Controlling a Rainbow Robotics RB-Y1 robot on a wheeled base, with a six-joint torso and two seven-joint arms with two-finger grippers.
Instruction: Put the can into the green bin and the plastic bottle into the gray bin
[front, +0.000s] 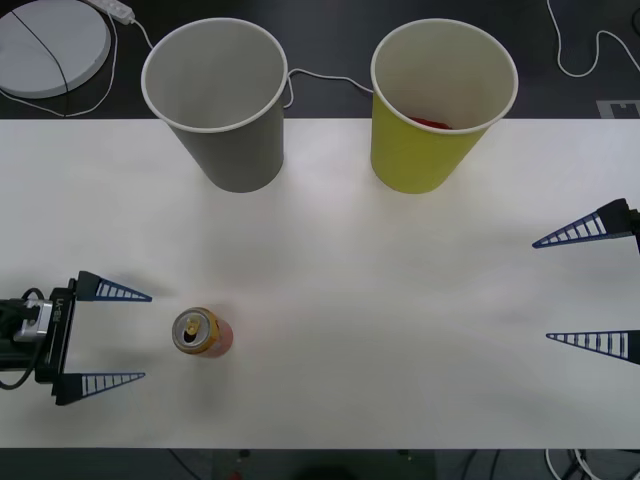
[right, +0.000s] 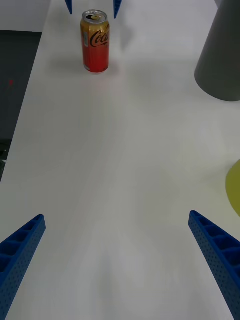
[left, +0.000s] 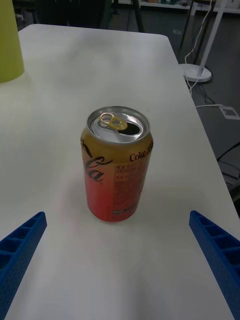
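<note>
The can stands upright on the white table near its front left, red with a gold top and an opened tab. My left gripper is open just left of it, not touching; in the left wrist view the can stands just ahead of the open left gripper. The gray bin stands at the back left and the green bin at the back right, with something red inside. My right gripper is open at the right edge. The plastic bottle is out of view.
A white round disc and white cables lie on the dark floor behind the table. The right wrist view looks along the table past the gray bin and green bin to the can.
</note>
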